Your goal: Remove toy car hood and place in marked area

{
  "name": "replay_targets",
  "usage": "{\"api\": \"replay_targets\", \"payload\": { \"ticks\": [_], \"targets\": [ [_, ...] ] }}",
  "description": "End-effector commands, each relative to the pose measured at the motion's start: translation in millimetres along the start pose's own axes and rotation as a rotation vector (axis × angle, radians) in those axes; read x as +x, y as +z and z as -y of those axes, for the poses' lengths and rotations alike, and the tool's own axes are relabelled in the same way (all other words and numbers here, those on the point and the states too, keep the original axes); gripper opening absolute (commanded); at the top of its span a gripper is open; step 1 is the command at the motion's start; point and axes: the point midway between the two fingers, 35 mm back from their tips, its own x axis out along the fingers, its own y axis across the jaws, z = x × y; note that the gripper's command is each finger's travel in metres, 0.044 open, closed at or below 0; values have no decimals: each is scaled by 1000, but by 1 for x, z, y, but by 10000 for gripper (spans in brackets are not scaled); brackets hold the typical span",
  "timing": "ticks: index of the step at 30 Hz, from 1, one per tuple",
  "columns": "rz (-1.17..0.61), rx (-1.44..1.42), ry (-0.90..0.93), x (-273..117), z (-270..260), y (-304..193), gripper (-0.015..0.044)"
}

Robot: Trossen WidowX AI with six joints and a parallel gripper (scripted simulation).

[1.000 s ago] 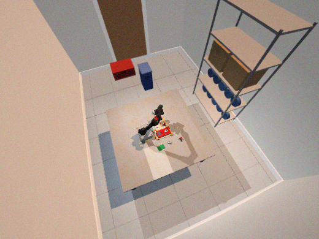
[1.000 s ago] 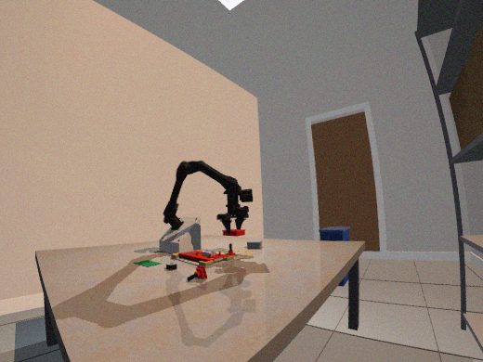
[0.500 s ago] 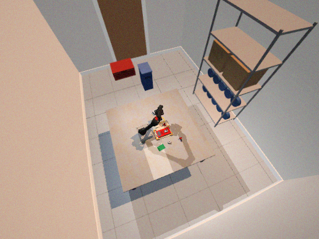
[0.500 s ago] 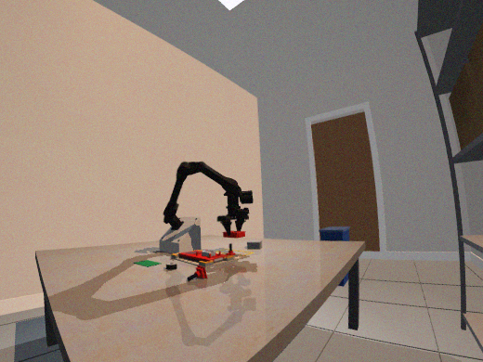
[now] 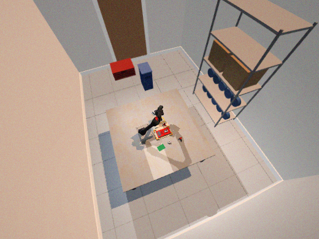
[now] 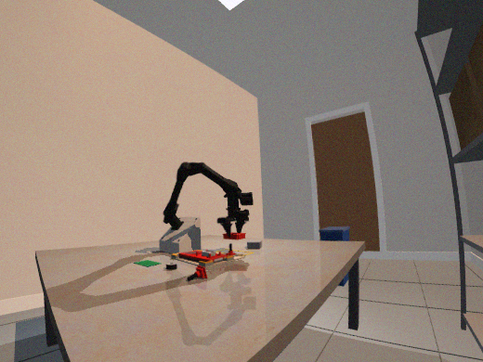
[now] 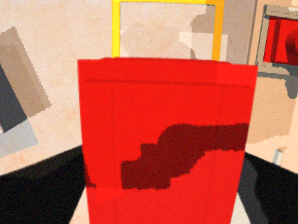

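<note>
The gripper (image 6: 233,231) (image 7: 164,170) is shut on the hood, a flat red piece (image 5: 156,119) (image 6: 234,236) (image 7: 165,100), and holds it level above the table. The marked area is a yellow outline (image 6: 251,252) (image 7: 116,30) on the table beside the car. In the wrist view its far part shows beyond the hood, which hides the rest. The toy car (image 5: 163,132) (image 6: 204,255) (image 7: 280,40), red with a yellow and grey frame, stands on the table, apart from the hood.
A grey block (image 6: 254,244) (image 7: 10,95) lies near the outline. A green patch (image 5: 161,147) (image 6: 148,264), a small dark round part (image 5: 169,142) (image 6: 171,266) and a red and black piece (image 5: 180,139) (image 6: 201,272) lie on the car's other side.
</note>
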Motion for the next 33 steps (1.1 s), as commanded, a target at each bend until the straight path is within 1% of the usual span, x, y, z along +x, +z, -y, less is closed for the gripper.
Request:
{"api": "replay_targets", "payload": {
  "ticks": [1, 33],
  "targets": [
    [1, -6, -6, 3, 1, -1, 0],
    [1, -6, -7, 22, 1, -1, 0]
  ]
}}
